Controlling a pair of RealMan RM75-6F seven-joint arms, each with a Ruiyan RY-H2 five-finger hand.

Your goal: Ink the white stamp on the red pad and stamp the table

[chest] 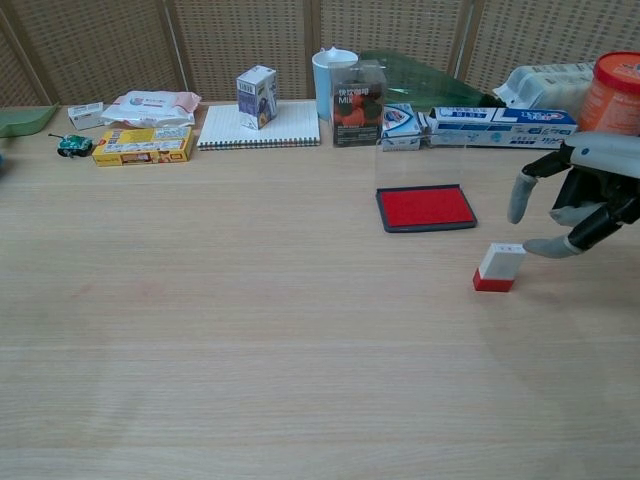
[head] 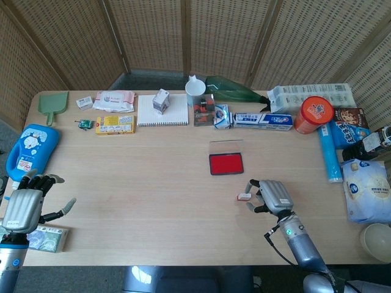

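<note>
The white stamp (head: 244,196) (chest: 499,267), a small white block with a red base, stands on the table just in front of the red ink pad (head: 226,163) (chest: 425,208). My right hand (head: 270,197) (chest: 580,200) hovers right beside the stamp, on its right, with its fingers (chest: 519,196) spread apart and nothing held. Its fingertips are close to the stamp but apart from it. My left hand (head: 25,207) is at the table's front left corner, fingers apart, holding nothing; the chest view does not show it.
A row of items lines the far edge: notebook (head: 162,112), small carton (chest: 257,97), white cup (chest: 332,71), toothpaste box (head: 263,120), orange can (head: 313,115). A blue bottle (head: 30,149) lies at left, bags and a bowl (head: 376,241) at right. A packet (head: 46,238) sits under my left hand.
</note>
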